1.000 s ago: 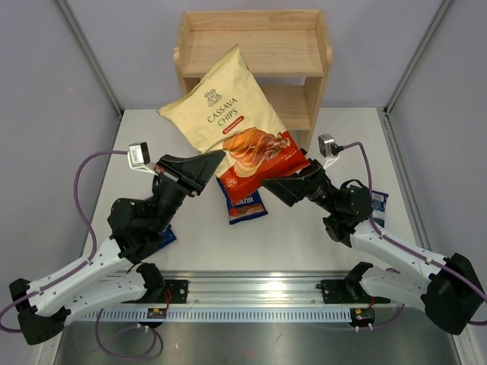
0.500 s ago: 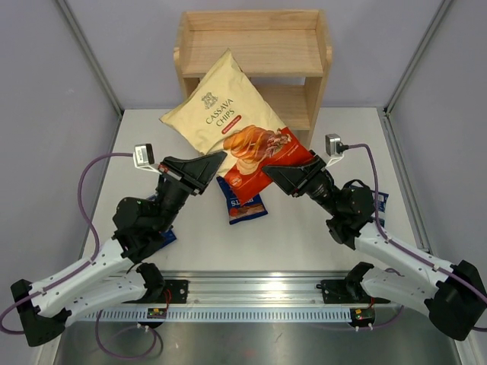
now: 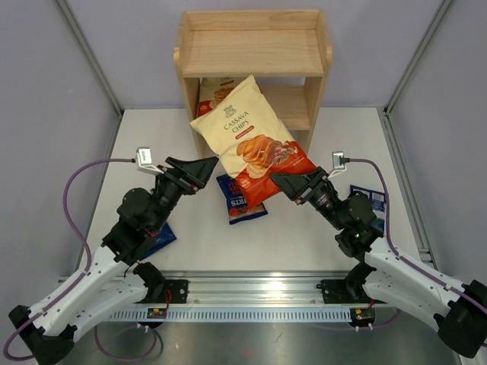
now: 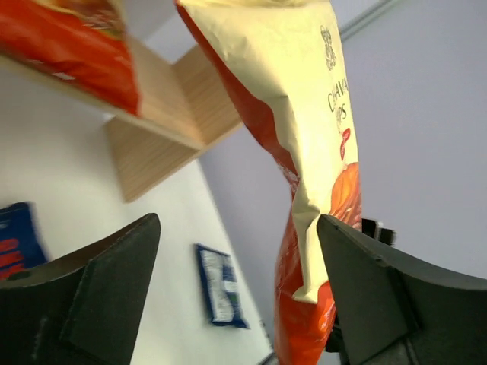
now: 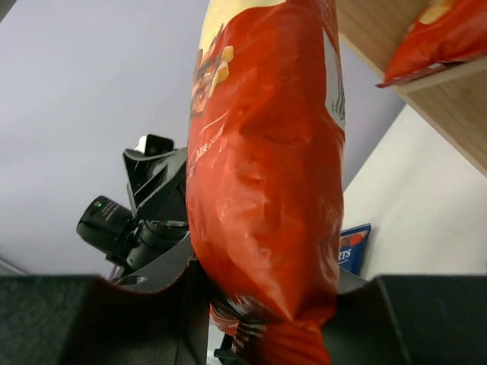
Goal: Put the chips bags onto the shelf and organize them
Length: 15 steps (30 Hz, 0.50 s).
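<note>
Holding one Cassava Chips bag (image 3: 247, 141) aloft before the shelf (image 3: 251, 49), pinching its red bottom end in the right gripper (image 3: 283, 182), with the left gripper (image 3: 204, 173) wide and empty just beside it. Probably needing next a push forward into the lower tier's (image 3: 293, 106) bare right part, beside the second Cassava bag (image 3: 215, 93) lying at its left. Minding the top board's (image 3: 251, 70) front edge and the right side panel (image 3: 323, 84) hemming that slot.

Lilac-grey walls (image 3: 46, 91), white tabletop (image 3: 297, 236), aluminium corner posts (image 3: 91, 53)

white table (image 3: 304, 239), wooden shelf (image 3: 251, 49) at its far edge, cassava bag (image 3: 213, 93) on lower tier, 3 blue bags (image 3: 242, 204) (image 3: 370, 199) (image 3: 161, 239) on tabletop
</note>
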Available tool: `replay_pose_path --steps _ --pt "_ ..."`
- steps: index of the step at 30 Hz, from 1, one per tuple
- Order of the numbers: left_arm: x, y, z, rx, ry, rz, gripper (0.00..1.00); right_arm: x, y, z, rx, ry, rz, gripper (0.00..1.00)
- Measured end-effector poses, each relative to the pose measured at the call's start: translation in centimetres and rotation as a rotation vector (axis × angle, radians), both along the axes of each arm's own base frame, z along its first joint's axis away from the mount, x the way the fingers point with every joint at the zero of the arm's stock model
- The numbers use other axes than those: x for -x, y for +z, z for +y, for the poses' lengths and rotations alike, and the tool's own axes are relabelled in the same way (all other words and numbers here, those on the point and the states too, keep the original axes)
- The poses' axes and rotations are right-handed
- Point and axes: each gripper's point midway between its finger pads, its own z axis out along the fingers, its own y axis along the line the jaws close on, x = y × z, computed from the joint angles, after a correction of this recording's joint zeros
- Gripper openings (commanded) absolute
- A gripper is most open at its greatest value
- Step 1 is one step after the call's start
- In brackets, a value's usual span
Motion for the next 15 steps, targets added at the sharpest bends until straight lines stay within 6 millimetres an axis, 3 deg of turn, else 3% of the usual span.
replay_pose_path --steps 3,8,15 --pt "0.4 -1.5 1.9 -0.09 0.06 0.032 0.99 -0.3 -1.5 -0.6 -0.005 -0.031 0.054 0.13" --pt "1.5 -1.9 5.3 -0.258 0.151 0.049 0.99 -1.0 -2.2 -1.2 -0.046 -0.069 0.118 0.11" --pt "3.0 -2.6 8.5 -0.491 0.208 0.064 0.99 -2.7 -3.1 -1.6 -0.085 -0.13 0.196 0.1"
